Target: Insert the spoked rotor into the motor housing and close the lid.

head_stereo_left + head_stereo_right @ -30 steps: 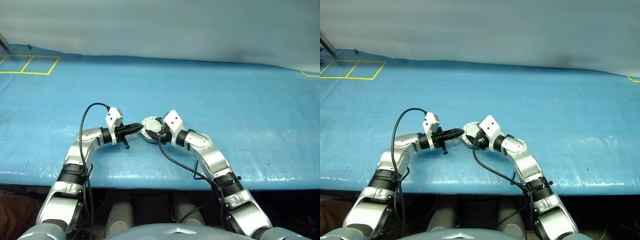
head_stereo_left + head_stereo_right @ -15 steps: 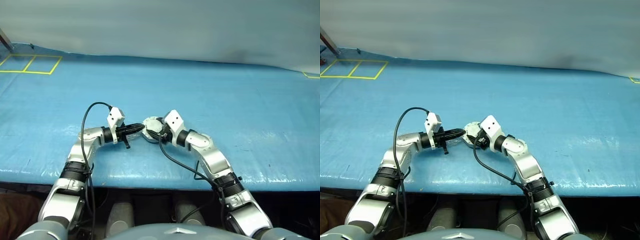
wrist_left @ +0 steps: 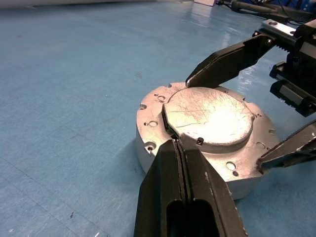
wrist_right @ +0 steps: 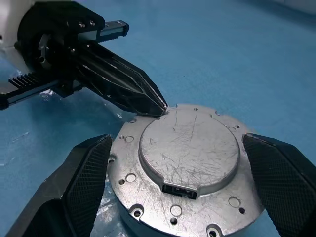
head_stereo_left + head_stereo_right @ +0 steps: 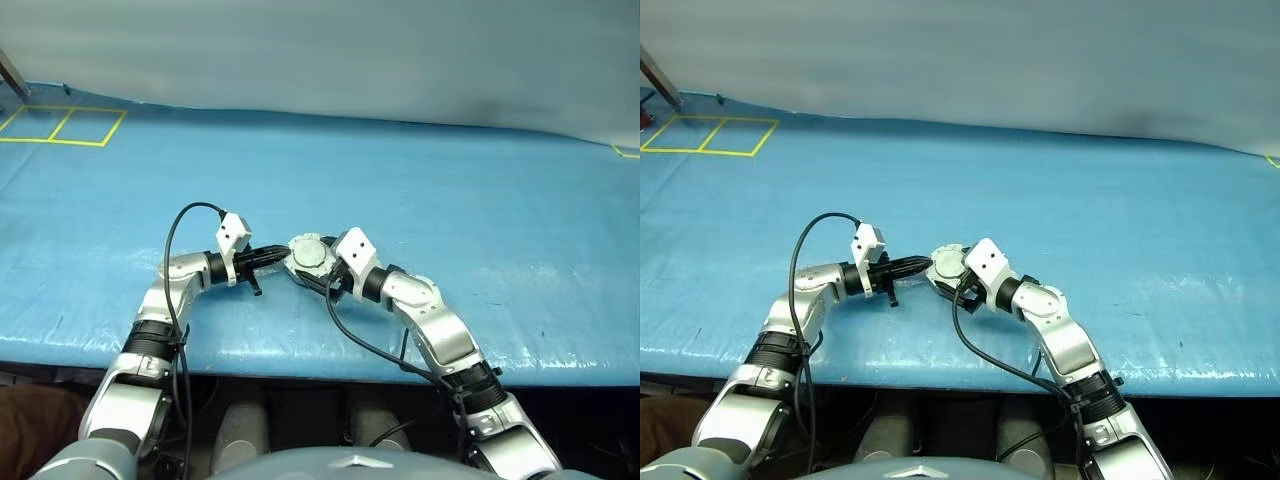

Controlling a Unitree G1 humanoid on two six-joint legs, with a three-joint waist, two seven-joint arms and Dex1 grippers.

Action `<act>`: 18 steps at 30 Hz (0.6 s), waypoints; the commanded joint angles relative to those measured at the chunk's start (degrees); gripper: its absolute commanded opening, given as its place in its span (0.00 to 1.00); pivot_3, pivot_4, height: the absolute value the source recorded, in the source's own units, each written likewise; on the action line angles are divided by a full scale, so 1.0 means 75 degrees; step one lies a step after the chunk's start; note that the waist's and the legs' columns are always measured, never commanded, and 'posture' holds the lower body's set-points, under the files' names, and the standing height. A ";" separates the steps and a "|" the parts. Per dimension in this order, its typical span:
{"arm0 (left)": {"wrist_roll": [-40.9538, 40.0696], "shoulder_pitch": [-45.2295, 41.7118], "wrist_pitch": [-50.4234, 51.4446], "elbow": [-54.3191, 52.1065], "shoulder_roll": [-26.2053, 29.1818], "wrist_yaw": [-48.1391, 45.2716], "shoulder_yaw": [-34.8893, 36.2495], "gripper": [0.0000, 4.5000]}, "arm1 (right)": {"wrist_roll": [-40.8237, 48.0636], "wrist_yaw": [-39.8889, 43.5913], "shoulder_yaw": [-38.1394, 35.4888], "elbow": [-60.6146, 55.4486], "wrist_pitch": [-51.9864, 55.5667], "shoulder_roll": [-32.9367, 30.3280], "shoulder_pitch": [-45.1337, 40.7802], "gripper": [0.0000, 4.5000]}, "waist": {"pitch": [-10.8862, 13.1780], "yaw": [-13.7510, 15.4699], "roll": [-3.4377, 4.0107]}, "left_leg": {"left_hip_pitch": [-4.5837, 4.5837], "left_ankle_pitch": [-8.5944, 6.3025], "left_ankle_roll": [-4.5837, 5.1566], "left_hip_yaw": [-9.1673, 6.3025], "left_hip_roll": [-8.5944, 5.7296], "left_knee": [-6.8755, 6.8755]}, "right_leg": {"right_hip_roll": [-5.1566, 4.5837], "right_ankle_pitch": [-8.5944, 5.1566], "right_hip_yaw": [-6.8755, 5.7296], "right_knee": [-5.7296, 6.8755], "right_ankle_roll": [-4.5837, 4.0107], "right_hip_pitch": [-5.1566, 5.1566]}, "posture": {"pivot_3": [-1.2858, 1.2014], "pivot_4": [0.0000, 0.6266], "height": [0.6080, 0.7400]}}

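One motor housing (image 3: 148, 136) on the blue tabletop (image 5: 480, 200), near its front edge, capped by one plain grey lid (image 3: 210, 116) with a scratched face. Two claws at the housing. Left claw (image 3: 178, 148), fingers pressed together with nothing between them, tip touching the lid's edge. Right claw (image 4: 185, 185) spread wide, one black finger (image 4: 79, 182) on each side of the housing, apart from its rim and gripping nothing. Two yellow-lined squares (image 5: 60, 125) far off at the tabletop's back left corner.
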 commanded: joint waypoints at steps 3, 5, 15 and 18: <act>0.0035 0.0205 0.0069 0.0013 -0.0043 -0.0110 -0.0059 0.00 | 0.1319 -0.0508 -0.1227 -0.1144 0.0660 0.0516 0.0113 0.99 | -0.0001 0.0015 -0.0001 | 0.0001 0.0000 0.0000 0.0000 0.0000 0.0001 | 0.0000 0.0000 0.0000 -0.0002 0.0000 0.0004 | 0.52 0.24 1.00; 0.0005 0.0237 0.0059 -0.0011 -0.0044 -0.0132 -0.0038 0.00 | 0.1811 -0.0721 -0.1645 -0.1225 0.1217 0.0678 0.0212 0.99 | -0.0001 0.0037 -0.0002 | 0.0002 0.0000 0.0000 -0.0001 0.0001 0.0001 | -0.0001 0.0000 -0.0001 -0.0004 0.0000 0.0008 | 0.52 0.24 1.00; -0.0042 0.0426 -0.0089 -0.0129 -0.0035 -0.0096 0.0093 0.00 | 0.3681 -0.1053 -0.2799 -0.1678 0.3603 0.0542 0.1460 0.99 | 0.0000 0.0028 0.0001 | -0.0003 -0.0001 0.0000 -0.0001 -0.0001 -0.0013 | -0.0007 0.0003 -0.0005 -0.0020 -0.0007 0.0006 | 0.52 0.24 1.00; -0.0040 0.0449 -0.0109 -0.0133 -0.0028 -0.0075 0.0125 0.00 | 0.4223 -0.1207 -0.3212 -0.1448 0.3917 0.0734 0.1528 0.99 | 0.0001 0.0017 0.0001 | 0.0001 -0.0001 0.0000 0.0000 0.0001 -0.0003 | -0.0008 0.0001 -0.0006 -0.0021 0.0001 0.0009 | 0.52 0.24 1.00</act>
